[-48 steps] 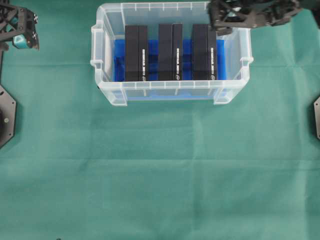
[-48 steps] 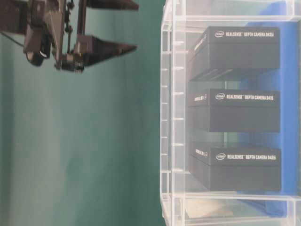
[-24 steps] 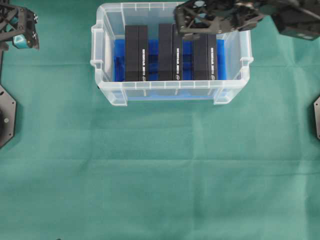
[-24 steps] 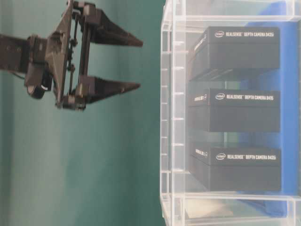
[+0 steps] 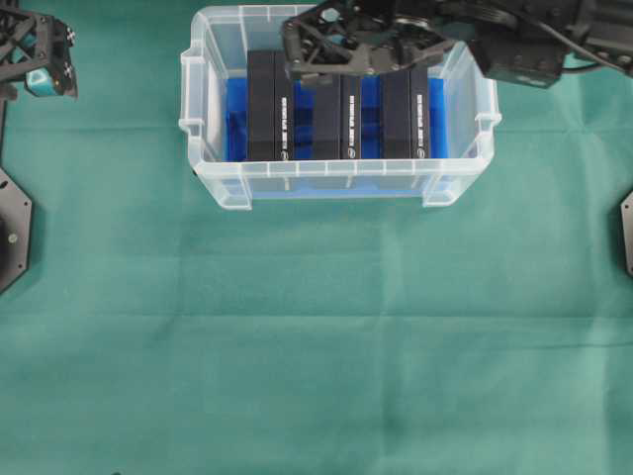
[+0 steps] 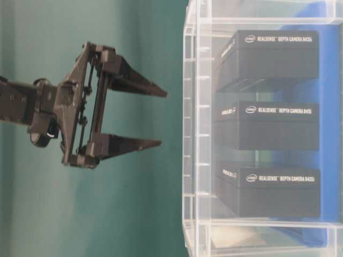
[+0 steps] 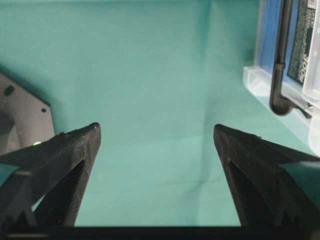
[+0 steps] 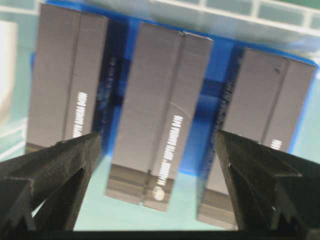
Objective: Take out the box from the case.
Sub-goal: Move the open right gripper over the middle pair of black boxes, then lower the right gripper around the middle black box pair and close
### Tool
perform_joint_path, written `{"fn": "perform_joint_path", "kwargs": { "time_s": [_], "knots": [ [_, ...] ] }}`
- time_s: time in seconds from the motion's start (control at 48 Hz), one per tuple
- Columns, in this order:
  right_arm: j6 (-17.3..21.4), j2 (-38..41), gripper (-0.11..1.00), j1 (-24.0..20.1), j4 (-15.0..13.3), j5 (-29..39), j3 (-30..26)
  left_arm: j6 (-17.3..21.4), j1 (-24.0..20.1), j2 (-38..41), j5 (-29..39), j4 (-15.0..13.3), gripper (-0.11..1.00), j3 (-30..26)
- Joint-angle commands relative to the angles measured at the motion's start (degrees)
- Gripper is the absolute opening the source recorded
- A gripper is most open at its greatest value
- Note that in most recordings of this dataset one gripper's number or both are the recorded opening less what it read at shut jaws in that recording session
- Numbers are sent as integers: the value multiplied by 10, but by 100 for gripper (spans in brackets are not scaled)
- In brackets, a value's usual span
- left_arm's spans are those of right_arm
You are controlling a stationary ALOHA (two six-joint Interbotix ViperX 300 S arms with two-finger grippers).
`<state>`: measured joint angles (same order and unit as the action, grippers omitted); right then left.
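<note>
The case point(image 5: 336, 180) is a clear plastic bin with a blue lining, standing at the back middle of the green cloth. Three black boxes stand in it side by side: left point(image 5: 269, 109), middle point(image 5: 336, 124) and right point(image 5: 404, 114). My right gripper point(image 5: 291, 49) hangs open above the case and touches nothing. In the right wrist view the middle box point(image 8: 160, 110) lies between the spread fingers of the right gripper point(image 8: 157, 136). From table level, the right gripper point(image 6: 161, 118) is apart from the case point(image 6: 193, 134). My left gripper point(image 7: 156, 129) is open over bare cloth, far left point(image 5: 40, 61).
Green cloth point(image 5: 316, 336) covers the table in front of the case. Black arm bases sit at the left edge point(image 5: 12, 233) and right edge point(image 5: 627, 233). A corner of the case point(image 7: 260, 80) shows in the left wrist view.
My right gripper has swept leftward above the case, from over the right box to over the middle box, staying open. The left arm and the boxes have not moved.
</note>
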<state>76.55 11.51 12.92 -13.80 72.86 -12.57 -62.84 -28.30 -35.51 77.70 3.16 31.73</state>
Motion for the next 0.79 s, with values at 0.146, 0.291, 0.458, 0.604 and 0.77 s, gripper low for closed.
{"fn": "perform_joint_path", "kwargs": {
  "time_s": [0.146,0.291,0.458,0.604,0.77],
  "knots": [
    [1,17,94,-2,17,-1,-46,2,-2,-2,-1,0,99,-14],
    [8,19,94,-2,22,3,-46,2,-2,-3,-1,0,99,-14],
    [16,19,94,-1,26,11,-47,3,-2,-4,-1,-1,99,-12],
    [16,19,94,-1,29,13,-46,4,-2,-6,-1,0,99,-11],
    [16,19,94,-2,30,12,-46,4,-2,-6,-1,0,99,-11]
  ]
}}
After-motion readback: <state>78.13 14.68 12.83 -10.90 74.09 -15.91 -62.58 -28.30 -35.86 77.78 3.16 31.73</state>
